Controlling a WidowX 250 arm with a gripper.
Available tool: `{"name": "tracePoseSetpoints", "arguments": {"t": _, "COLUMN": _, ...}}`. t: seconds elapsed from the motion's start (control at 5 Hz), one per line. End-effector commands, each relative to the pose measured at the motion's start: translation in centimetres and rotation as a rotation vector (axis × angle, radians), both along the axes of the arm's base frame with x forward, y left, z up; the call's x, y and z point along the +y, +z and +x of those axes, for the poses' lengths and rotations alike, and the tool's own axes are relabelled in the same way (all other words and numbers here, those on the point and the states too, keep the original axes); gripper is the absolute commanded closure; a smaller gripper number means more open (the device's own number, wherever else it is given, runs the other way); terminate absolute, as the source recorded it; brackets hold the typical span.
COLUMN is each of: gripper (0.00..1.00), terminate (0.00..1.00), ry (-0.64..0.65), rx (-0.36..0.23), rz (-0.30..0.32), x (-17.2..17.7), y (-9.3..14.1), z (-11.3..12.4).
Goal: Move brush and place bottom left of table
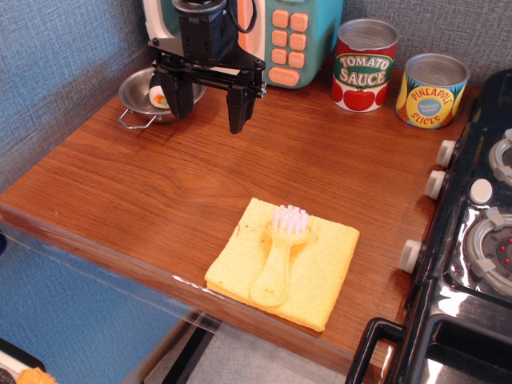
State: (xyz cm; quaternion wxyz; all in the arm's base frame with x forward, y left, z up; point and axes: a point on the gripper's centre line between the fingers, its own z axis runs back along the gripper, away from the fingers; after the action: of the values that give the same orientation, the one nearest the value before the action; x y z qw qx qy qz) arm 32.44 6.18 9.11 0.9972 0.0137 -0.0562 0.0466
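Jaws spread wide and empty, hanging over the far left of the table [144,184]. Well apart, near the front edge, the yellow brush [280,256] lies on a square yellow cloth [328,272], pale bristles up, handle pointing near.

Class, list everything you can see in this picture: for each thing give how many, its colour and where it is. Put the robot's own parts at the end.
brush: 1, yellow with pale bristles, lying on the cloth, front centre
cloth: 1, yellow, square, near the table's front edge
table: 1, brown wood grain
tomato sauce can: 1, red with a green label band, back right
pineapple slices can: 1, yellow and blue, right of the tomato can
metal pot: 1, silver, back left, something inside
toy microwave: 1, teal with orange buttons, back centre
toy stove: 1, black, right edge
gripper: 1, black, open, held above the table at the back left
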Motion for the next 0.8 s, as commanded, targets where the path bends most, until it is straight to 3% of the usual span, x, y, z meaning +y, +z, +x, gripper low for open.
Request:
{"name": "tracePoseSetpoints", "arguments": {"t": 0.0, "gripper": 0.00, "terminate": 0.00, "ry": 0.000, "rx": 0.000, "rz": 0.000, "x": 0.0, "y": 0.0, "z": 0.0}}
{"name": "tracePoseSetpoints", "arguments": {"t": 0.2, "gripper": 0.00, "terminate": 0.00, "ry": -0.035, "rx": 0.025, "rz": -0.043, "x": -1.1, "y": -0.6, "z": -1.2}}
{"name": "tracePoseSetpoints", "arguments": {"t": 0.6, "gripper": 0.00, "terminate": 0.00, "ry": -0.194, "rx": 0.047, "rz": -0.036, "x": -5.6, "y": -1.1, "z": -5.5}}
